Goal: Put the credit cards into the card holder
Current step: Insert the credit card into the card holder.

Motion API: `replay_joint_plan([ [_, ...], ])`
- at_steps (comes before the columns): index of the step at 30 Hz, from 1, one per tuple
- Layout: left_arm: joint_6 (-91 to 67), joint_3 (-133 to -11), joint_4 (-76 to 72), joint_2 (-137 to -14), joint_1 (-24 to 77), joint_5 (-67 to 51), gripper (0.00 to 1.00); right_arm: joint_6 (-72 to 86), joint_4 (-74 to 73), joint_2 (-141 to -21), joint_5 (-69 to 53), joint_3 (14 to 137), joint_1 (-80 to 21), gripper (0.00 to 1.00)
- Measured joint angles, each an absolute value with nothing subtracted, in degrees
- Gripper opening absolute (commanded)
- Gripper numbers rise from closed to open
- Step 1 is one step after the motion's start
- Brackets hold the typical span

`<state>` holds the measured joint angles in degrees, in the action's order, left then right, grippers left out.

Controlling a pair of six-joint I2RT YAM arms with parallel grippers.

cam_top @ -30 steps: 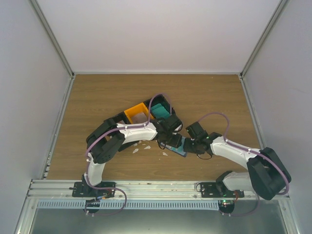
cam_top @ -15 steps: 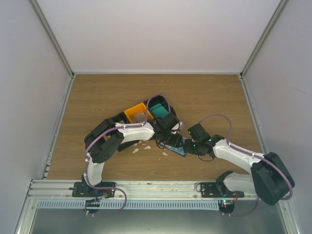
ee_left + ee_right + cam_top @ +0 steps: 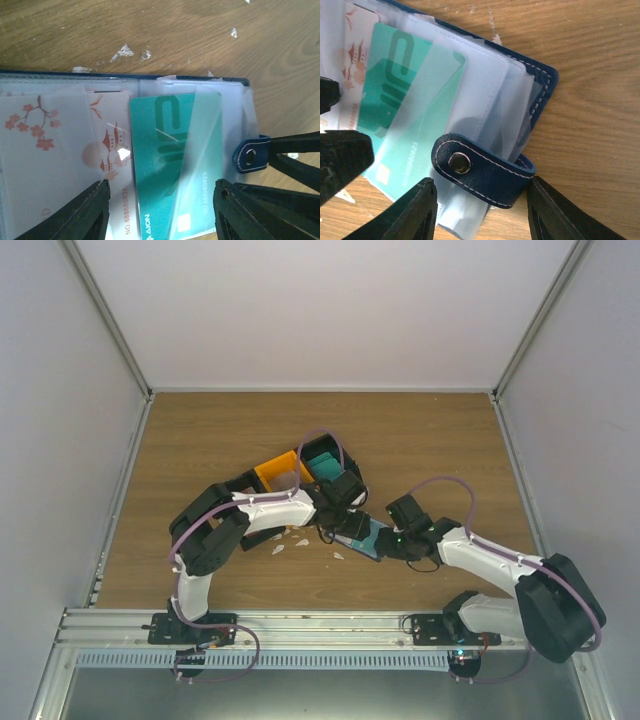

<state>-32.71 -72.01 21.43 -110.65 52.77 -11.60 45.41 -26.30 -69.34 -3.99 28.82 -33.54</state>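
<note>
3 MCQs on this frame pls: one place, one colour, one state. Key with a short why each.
1. Where is the teal card that lies between the left fingers?
A) loose on the wood
B) partly under a clear sleeve of the card holder
C) stacked on the snap tab

2. What colour is the snap tab?
A) red
B) orange
C) navy blue

3. The card holder is:
A) lying open
B) snapped shut
C) standing on edge

Key:
1 B, the sleeve film covers part of the card.
2 C, it is dark blue with pale stitching.
3 A, sleeves and cards are exposed and the tab is unfastened.
</note>
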Motion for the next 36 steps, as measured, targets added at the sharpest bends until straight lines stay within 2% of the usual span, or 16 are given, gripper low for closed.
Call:
replay_joint_plan([
  [4,-32.99,-72.86,21.65,-111.42,52.77,-11.79,0.58,44.82,-25.08,-69.78,-5.13,28.88,-33.52,0.55],
  [11,-33.58,-73.01,21.45,-112.22,52.77,-12.99,0.48,44.14,-24.21,-71.05,-5.87,29.56,-33.47,0.53],
  [22,-34.3,-73.08,21.65,-113.1,52.75,-13.39,0.48,42.5,-22.63,-74.65,-4.99,31.11,-33.45,0.43],
  [30,-34.48,-72.84,21.19,-113.1,52.51,-13.67,0.41,42.24,-23.07,-74.76,-4.6,31.42,-33.47,0.44],
  [36,-32.21,-72.79,20.14,-113.34,52.21,-15.68,0.4,42.28,-22.52,-73.69,-5.19,30.79,-33.45,0.44],
])
